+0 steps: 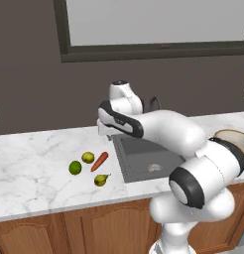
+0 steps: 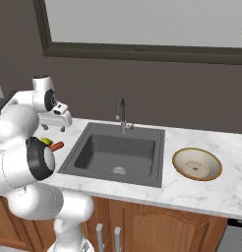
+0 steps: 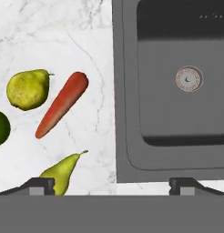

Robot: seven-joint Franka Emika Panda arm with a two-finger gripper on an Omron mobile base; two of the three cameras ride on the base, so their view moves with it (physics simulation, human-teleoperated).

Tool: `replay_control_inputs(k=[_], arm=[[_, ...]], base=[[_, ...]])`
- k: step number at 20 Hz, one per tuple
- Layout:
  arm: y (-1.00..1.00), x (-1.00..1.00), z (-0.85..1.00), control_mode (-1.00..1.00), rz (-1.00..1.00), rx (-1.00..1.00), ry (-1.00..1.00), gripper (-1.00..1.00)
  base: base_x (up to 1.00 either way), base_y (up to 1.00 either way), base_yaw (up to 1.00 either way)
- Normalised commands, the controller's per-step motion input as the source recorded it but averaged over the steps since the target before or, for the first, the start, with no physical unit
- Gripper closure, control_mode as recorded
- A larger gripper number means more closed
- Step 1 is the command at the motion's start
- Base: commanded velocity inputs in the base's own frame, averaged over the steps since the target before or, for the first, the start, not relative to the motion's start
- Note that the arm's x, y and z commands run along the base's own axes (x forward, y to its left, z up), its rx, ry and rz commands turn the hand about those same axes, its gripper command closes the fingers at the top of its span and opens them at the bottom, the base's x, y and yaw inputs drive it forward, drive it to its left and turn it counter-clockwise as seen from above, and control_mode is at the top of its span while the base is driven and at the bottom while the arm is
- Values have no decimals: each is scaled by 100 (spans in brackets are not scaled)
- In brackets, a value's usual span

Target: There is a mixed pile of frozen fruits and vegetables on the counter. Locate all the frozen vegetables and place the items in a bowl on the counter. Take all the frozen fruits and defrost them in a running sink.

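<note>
Wide-open, empty pincer should shift frame-left over the slim tapered orange carrot, straddling it crosswise.

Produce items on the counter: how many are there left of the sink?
4, all in one loose group: a bright green ball farthest left, a yellow-green pear behind it, a carrot nearest the sink, and a pear toward the front edge.

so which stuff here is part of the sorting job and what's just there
Job: orange tapered carrot, bright green ball, dull yellow-green pear, small stemmed pear, tan-rimmed shallow bowl, dark grey sink, curved metal faucet, white marble counter.
Just there: brown wooden cabinet doors, window.
</note>
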Motion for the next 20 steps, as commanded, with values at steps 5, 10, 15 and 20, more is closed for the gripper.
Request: replay_control_inputs(k=[5, 10, 15, 20], arm=[[24, 24, -30, -100, -5, 1, 2, -100], [30, 30, -28, -100, -5, 0, 5, -100], [17, 20, -21, -100, -3, 0, 5, -100], [5, 19, -21, -100, 0, 0, 4, -100]], base=[[0, 0, 0], [0, 0, 0], [0, 0, 0], [0, 0, 0]])
